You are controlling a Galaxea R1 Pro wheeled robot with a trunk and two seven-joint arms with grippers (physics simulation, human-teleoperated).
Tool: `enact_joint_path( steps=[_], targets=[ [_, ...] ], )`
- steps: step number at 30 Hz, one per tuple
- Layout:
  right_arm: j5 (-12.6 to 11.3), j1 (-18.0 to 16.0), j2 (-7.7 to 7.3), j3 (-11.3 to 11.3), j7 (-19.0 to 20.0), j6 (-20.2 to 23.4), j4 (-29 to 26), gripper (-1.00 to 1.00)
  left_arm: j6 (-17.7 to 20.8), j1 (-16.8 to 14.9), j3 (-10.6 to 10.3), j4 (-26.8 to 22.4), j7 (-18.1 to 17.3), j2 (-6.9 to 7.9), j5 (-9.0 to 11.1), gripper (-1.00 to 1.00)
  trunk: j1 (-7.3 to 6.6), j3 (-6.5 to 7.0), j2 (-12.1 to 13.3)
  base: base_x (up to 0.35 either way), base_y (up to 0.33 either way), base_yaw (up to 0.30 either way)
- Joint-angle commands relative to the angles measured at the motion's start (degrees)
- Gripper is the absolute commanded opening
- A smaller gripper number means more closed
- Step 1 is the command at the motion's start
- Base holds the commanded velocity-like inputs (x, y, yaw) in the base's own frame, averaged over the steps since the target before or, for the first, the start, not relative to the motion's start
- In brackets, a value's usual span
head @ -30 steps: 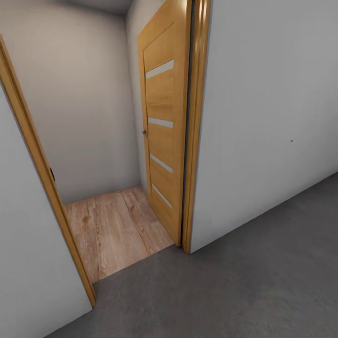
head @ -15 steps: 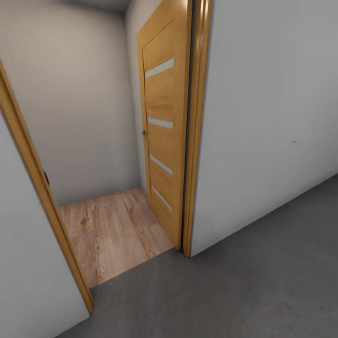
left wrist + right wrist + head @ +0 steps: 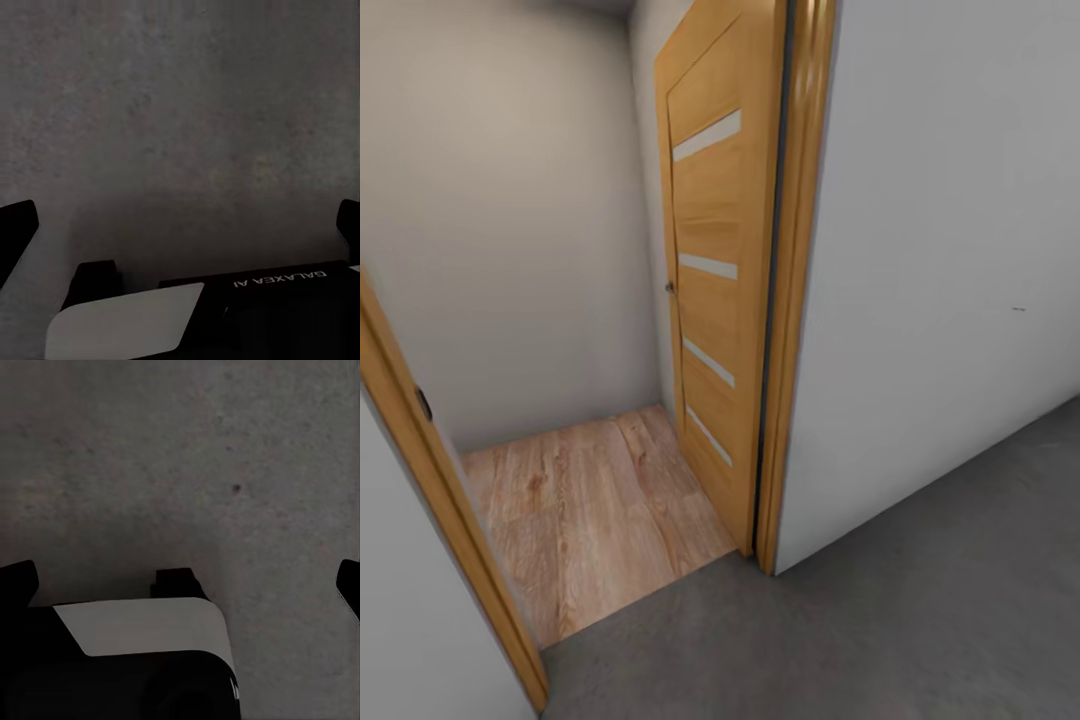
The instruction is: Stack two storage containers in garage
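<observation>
The two storage containers are out of view. In the head view I stand on the garage's grey concrete floor [image 3: 880, 630], facing an open doorway. The orange-wood door [image 3: 715, 290] with four frosted strips is swung inward against a wall. My left gripper [image 3: 181, 223] hangs over concrete, its dark fingertips [image 3: 15, 229] far apart at the picture's edges, open and empty. My right gripper [image 3: 181, 583] is open the same way over the concrete floor [image 3: 225, 457], with nothing between its fingers.
Past the threshold lies a light wood plank floor [image 3: 590, 510] and a plain far wall [image 3: 510, 230]. The right door jamb [image 3: 800, 300] and left jamb [image 3: 430, 500] bound the opening. A white wall [image 3: 960, 250] runs to the right. Parts of my base [image 3: 127, 322] show below the grippers.
The whole head view has shifted: the doorway looks a little nearer and the jambs sit further right and lower left, so the camera moved. Nothing in the scene itself moved.
</observation>
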Motion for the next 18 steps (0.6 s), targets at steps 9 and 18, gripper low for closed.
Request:
enact_joint_path(
  steps=[9, 18],
  targets=[
    [-0.6, -0.1, 0.05, 0.5, 0.0, -0.4, 0.2, 1.00, 0.2, 0.0, -0.4, 0.0, -0.1, -0.07, 0.5, 1.00, 0.03, -0.06, 0.0, 0.322, 0.000, 0.068],
    [-0.7, -0.1, 0.05, 0.5, 0.0, -0.4, 0.2, 1.00, 0.2, 0.0, -0.4, 0.0, -0.1, -0.04, 0.5, 1.00, 0.03, -0.06, 0.0, 0.322, 0.000, 0.001]
  ],
)
